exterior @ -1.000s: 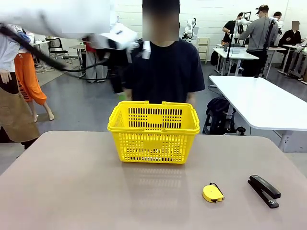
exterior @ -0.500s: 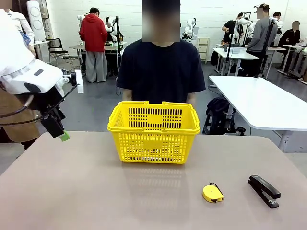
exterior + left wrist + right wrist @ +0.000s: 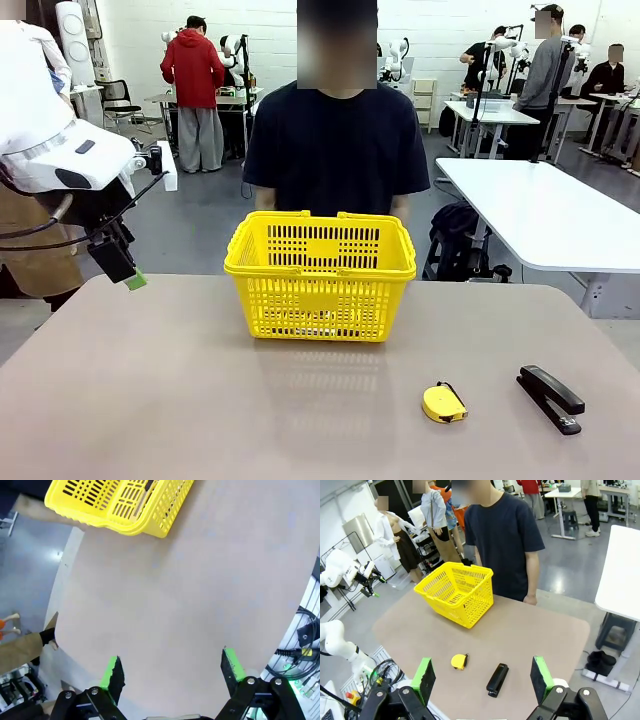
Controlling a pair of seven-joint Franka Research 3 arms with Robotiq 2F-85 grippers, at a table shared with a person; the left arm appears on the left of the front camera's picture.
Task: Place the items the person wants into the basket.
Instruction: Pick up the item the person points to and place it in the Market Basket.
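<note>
The yellow basket (image 3: 320,275) stands at the table's far middle, and the person (image 3: 336,150) in a dark T-shirt stands right behind it with arms down. My left gripper (image 3: 128,275) hangs open over the table's far left edge, well left of the basket. In the left wrist view its fingers (image 3: 111,672) spread wide over bare tabletop, with the basket (image 3: 120,502) at the top. A thin dark and pale shape (image 3: 143,497) shows through the mesh; I cannot tell which of the items it is. My right gripper (image 3: 482,677) is open, high above the near side, holding nothing.
A round yellow tape measure (image 3: 443,403) and a black stapler (image 3: 550,397) lie near the front right of the table (image 3: 150,400). They also show in the right wrist view, tape measure (image 3: 459,661) and stapler (image 3: 497,679). A white table (image 3: 540,215) stands beyond on the right.
My left arm has swung from high behind the basket down to the table's far left edge and now holds nearly still. Basket, tape measure and stapler have not moved.
</note>
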